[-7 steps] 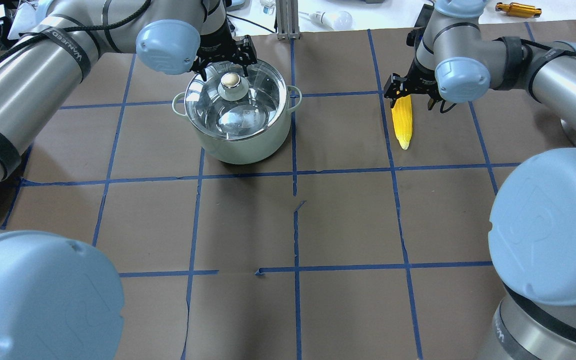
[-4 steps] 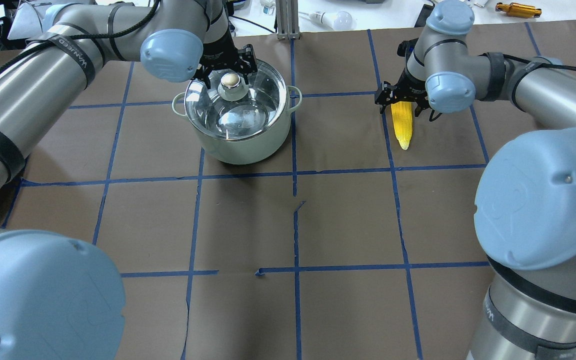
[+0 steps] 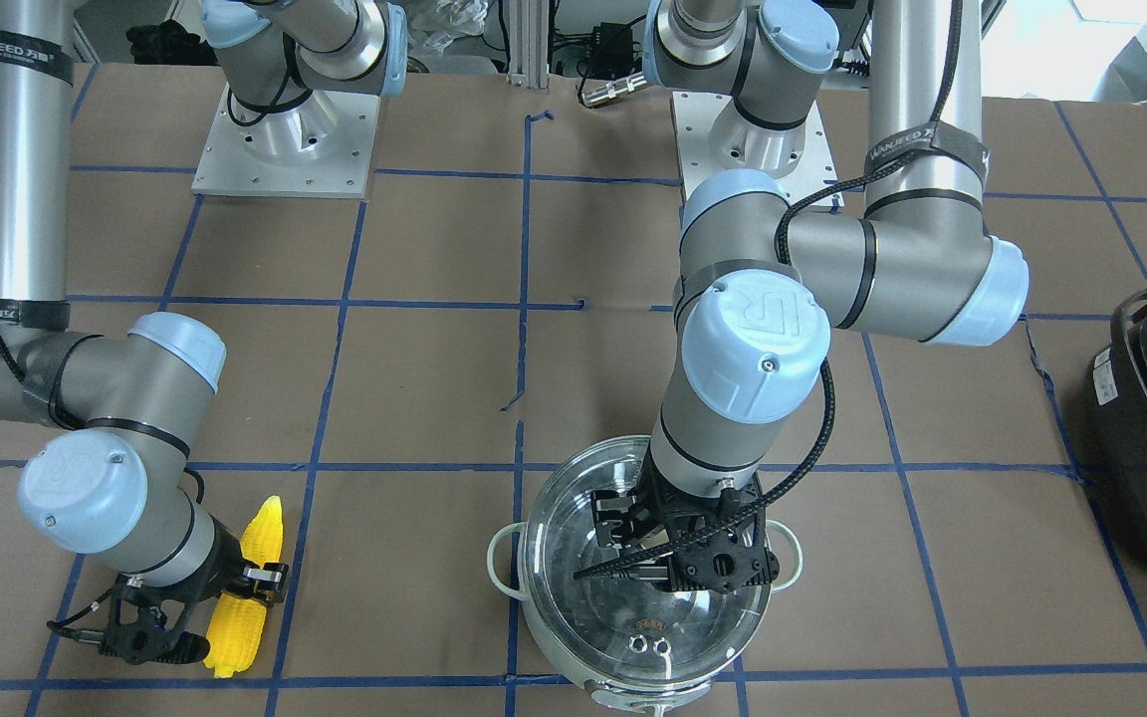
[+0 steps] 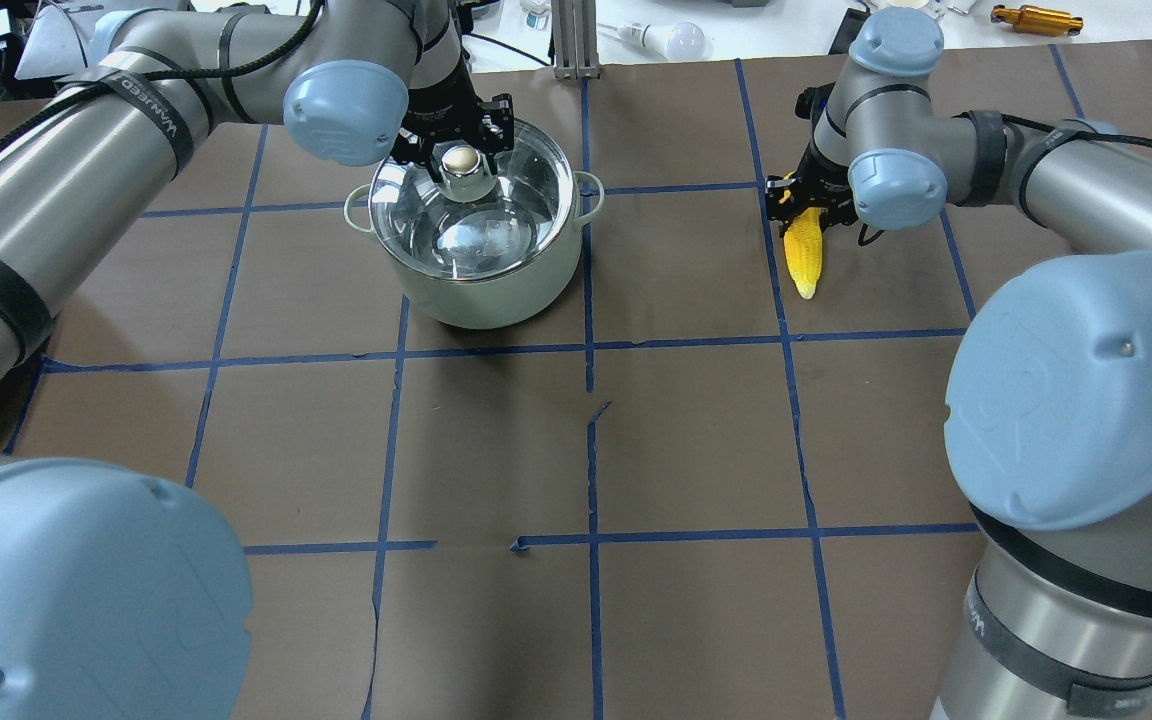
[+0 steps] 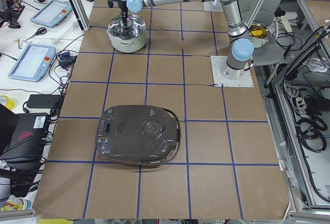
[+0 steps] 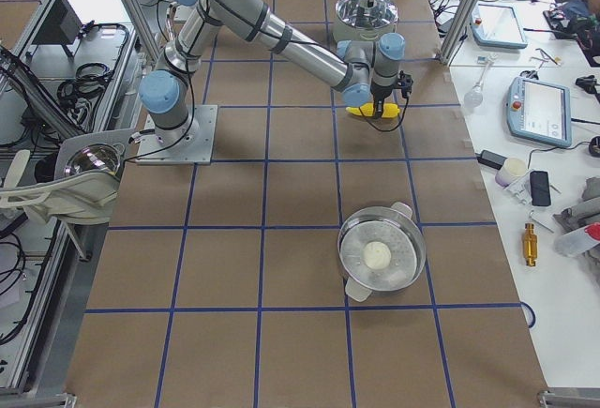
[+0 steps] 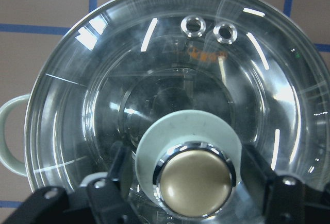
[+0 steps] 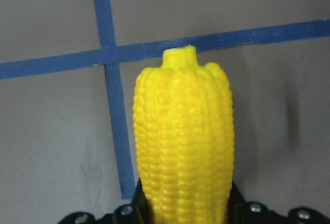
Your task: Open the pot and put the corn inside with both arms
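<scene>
— Yellow plastic first: where is the corn cob [image 4: 804, 255]?

— Flat on the brown paper [image 4: 686, 440] at the far right, just right of a blue tape line [image 4: 782, 310]. Its long axis runs near to far, with the tapered tip toward the near side. The right gripper [image 4: 808, 208] sits around the middle of the cob.

— Its fingers?

— Set across the cob, one on each flank. In the right wrist view they lie tight against both sides, so I read them as clamped on it, though the cob is not lifted.

— And the pot [image 4: 476, 300]?

— Far left, well apart from the corn, with the glass lid [image 4: 516, 215] on. The left gripper [image 4: 460, 150] straddles the knob [image 7: 195, 183]. Its fingers [image 7: 117, 175] stand apart, one on each side, close to the pale collar but not visibly pinching it.

— So which arm takes which?

— The left arm is nearer the pot and the right arm nearer the corn. I judge the lid has to come up off the pot by its knob before the cob can travel left.

— What differs from a second ago?

— The left gripper was already over the knob, and is now slightly lower. The right fingers were spread wide above the cob and have drawn in. Cob and pot haven't shifted.
</scene>
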You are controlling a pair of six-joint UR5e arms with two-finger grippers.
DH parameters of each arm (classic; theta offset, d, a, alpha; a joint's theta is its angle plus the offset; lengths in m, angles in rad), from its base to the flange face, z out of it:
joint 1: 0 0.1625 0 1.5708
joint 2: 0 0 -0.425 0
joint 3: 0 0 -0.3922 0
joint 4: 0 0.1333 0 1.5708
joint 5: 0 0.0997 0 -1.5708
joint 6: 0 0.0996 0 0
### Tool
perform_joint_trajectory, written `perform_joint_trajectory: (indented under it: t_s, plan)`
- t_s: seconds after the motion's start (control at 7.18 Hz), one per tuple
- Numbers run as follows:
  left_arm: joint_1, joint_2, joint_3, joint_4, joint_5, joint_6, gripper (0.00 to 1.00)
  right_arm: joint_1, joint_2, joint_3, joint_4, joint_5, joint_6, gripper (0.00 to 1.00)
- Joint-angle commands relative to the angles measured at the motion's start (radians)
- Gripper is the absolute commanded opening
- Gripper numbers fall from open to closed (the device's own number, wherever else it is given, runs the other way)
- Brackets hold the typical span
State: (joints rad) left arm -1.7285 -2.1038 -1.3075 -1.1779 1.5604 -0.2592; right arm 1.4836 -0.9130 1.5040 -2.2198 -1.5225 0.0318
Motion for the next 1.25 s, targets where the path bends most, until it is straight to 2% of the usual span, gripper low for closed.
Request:
perform_joint_trajectory:
  t_s: [0.0, 0.14, 0.28, 0.56, 0.84, 0.97, 1.11]
  plan:
    - [-0.005, 0.002, -0.001, -0.002, 0.001, -0.014, 0.49, 0.001, -0.027, -0.051, 0.032, -0.004, 0.016, 0.00]
    - [-0.005, 0.013, 0.001, -0.009, 0.012, -0.008, 0.34, 0.004, -0.040, -0.080, 0.107, -0.005, 0.017, 0.00]
    - [-0.005, 0.042, 0.008, -0.022, 0.003, -0.009, 0.33, 0.007, -0.065, -0.094, 0.142, -0.034, 0.019, 0.00]
    - [0.018, 0.115, 0.074, -0.170, 0.003, 0.004, 0.34, 0.033, -0.083, -0.096, 0.155, -0.054, 0.026, 0.00]
    - [0.203, 0.162, 0.073, -0.235, -0.019, 0.188, 0.33, 0.038, -0.084, -0.096, 0.155, -0.054, 0.030, 0.00]
    - [0.263, 0.180, 0.057, -0.233, -0.045, 0.214, 0.33, 0.056, -0.084, -0.105, 0.155, -0.054, 0.058, 0.00]
    - [0.336, 0.186, 0.022, -0.236, -0.016, 0.332, 0.33, 0.102, -0.084, -0.166, 0.213, -0.054, 0.132, 0.00]
